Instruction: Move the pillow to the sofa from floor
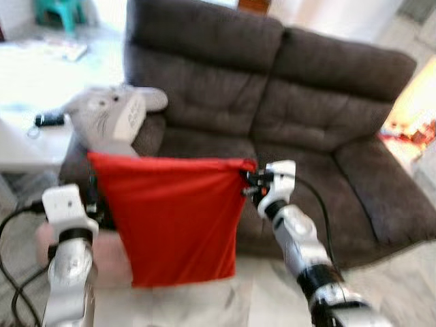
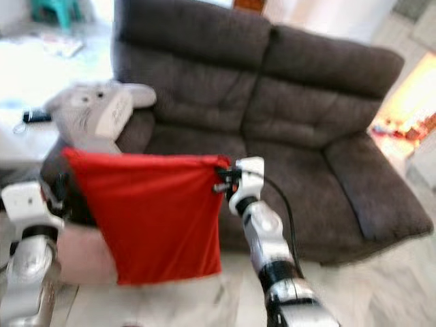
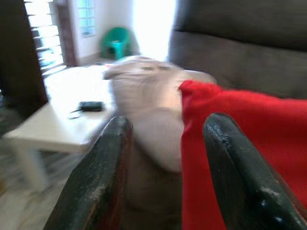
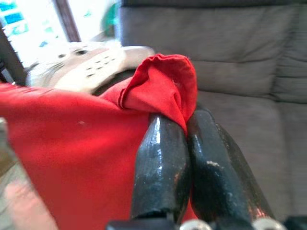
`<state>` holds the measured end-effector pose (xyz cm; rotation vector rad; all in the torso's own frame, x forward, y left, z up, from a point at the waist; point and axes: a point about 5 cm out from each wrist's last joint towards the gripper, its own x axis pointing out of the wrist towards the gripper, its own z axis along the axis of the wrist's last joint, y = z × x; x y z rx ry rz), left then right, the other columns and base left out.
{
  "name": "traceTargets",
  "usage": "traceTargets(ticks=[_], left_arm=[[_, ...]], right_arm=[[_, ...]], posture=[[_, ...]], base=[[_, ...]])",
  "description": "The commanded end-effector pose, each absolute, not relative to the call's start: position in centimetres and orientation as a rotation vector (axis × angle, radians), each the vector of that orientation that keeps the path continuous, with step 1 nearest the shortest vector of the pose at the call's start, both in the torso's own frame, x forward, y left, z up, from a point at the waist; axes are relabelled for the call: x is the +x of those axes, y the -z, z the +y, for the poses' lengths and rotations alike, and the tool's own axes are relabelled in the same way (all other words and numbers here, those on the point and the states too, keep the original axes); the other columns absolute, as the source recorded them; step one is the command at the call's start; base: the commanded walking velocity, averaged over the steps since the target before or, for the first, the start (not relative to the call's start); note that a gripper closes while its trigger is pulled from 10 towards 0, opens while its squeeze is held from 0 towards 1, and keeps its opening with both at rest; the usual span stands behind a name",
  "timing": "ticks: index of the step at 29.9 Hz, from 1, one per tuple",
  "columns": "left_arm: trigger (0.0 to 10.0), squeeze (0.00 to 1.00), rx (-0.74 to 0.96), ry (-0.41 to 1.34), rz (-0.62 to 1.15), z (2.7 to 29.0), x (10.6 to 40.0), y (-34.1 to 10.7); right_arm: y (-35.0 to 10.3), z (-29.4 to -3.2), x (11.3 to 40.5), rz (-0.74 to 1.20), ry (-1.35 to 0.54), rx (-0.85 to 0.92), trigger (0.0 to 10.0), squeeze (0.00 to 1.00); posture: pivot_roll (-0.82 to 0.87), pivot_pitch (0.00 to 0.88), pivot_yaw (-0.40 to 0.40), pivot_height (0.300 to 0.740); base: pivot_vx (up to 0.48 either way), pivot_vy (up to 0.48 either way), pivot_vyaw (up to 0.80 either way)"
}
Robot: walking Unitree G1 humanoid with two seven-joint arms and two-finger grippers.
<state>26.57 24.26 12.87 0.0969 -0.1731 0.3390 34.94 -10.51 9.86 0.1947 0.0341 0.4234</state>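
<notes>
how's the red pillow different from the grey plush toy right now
The red pillow is plain, flat and hangs in the air before the sofa; the grey plush toy has a face and rests on the sofa's arm. The right gripper pinches the pillow's corner; nothing grips the toy. Both are soft.

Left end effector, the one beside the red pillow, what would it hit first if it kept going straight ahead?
Probably the grey plush toy: the wrist view shows it between the fingers of the left end effector, with the red pillow just beside that line. Depth is unclear from the blur.
</notes>
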Motion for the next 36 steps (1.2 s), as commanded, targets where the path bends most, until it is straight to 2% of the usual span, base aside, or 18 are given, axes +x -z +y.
traceTargets(ticks=[1, 16, 25, 32, 36], left_arm=[[10.0, 0.0, 0.071, -0.303, -0.18, 23.1, 26.8, -12.9], [10.0, 0.0, 0.071, -0.319, -0.189, 23.3, 26.9, -13.1], [10.0, 0.0, 0.06, -0.328, -0.194, 23.2, 27.1, -13.2], [10.0, 0.0, 0.057, -0.322, -0.205, 22.7, 27.2, -13.2], [10.0, 0.0, 0.052, -0.301, -0.211, 22.2, 27.4, -13.2]], right_arm=[[-12.5, -13.0, 35.8, -0.112, -0.343, 0.189, 10.0, 0.0], [-15.5, -11.7, 36.6, -0.212, -0.399, 0.202, 10.0, 0.0], [-19.3, -11.0, 37.4, -0.329, -0.424, 0.255, 10.0, 0.0], [-22.7, -8.9, 36.8, -0.436, -0.514, 0.329, 10.0, 0.0], [-21.6, -8.0, 36.4, -0.41, -0.558, 0.298, 10.0, 0.0]], posture=[[0.29, 0.007, -0.209, 0.74], [0.29, 0.013, -0.218, 0.74], [0.28, 0.017, -0.219, 0.74], [0.28, 0.017, -0.22, 0.74], [0.28, 0.017, -0.22, 0.74]], base=[[0.315, 0.0, -0.78], [0.317, 0.0, -0.78], [0.318, 0.0, -0.78], [0.312, 0.0, -0.75], [0.0, 0.0, 0.0]])
